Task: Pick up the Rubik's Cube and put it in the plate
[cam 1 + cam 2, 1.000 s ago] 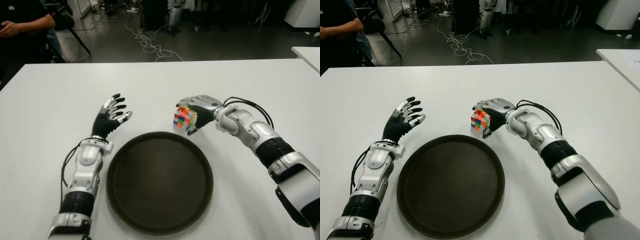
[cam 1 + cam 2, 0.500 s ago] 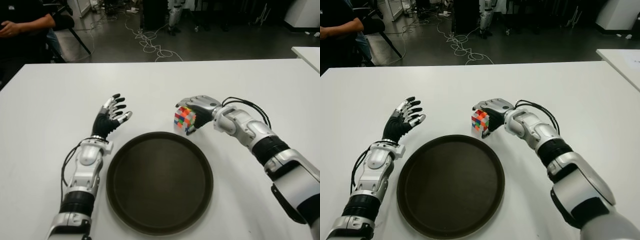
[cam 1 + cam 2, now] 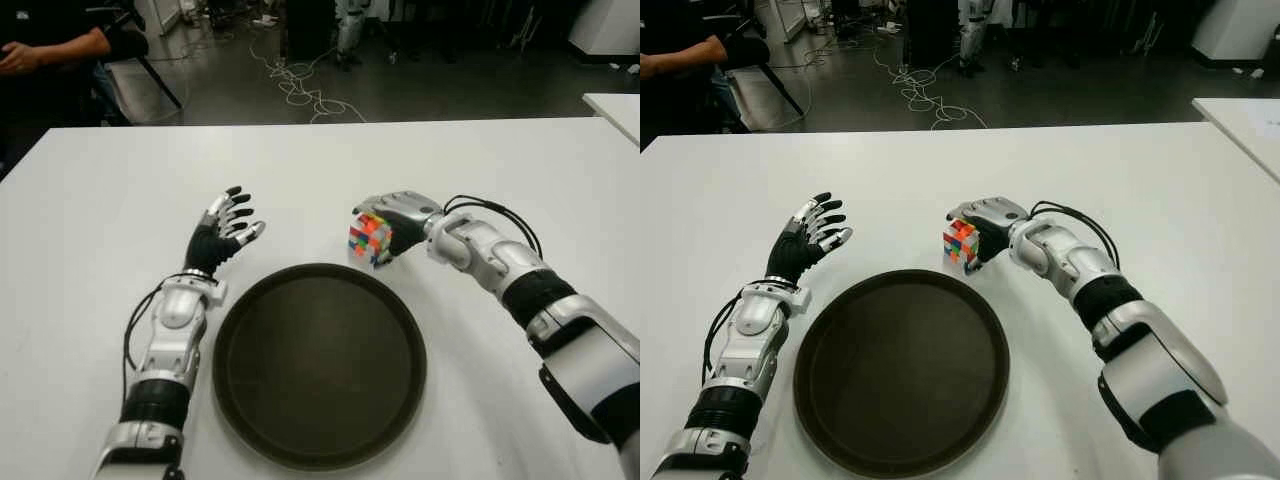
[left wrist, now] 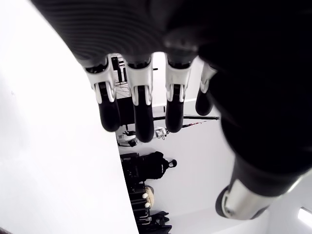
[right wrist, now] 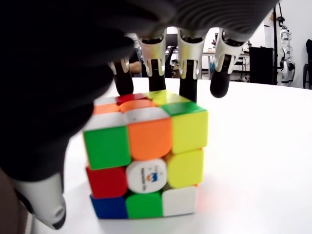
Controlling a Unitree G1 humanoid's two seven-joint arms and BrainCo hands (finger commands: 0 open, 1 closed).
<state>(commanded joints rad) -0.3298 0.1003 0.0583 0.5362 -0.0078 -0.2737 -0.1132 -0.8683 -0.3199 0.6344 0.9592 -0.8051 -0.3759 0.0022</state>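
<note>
Right, the right hand [image 3: 398,222] is at the Rubik's Cube [image 3: 368,238], which sits on the bench [image 3: 480,160] just beyond the far rim of the plate [image 3: 319,363], a touch toward the right side. In the right wrist view the fingers [image 5: 187,78] curl down over the top of the cube, tips touching or nearly touching its upper face, with the thumb coming in low on the other side. The cube looks to be resting flat on the white surface, so I read this as the grasp closing, not yet a lift; whether the grip is fully firm I cannot tell.

Over on the other side, the left hand [image 3: 222,235] shows just off the plate's far-left rim, fingers spread and holding nothing, out of the action.

The plate is dark, round and bare, sitting near the front edge of the bench, squarely between the two arms. A person [image 3: 55,45] sits beyond the far-left corner, well clear.

So the step in hand is the pick. What comes next, by my reckoning: squeeze thumb against fingers until the cube is pinched square, raise it clear of the plate's raised rim, carry it a short way back toward the robot, and set it down near the plate's middle. The cube is smooth-sided, so an off-centre pinch could let it twist or slip.
</note>
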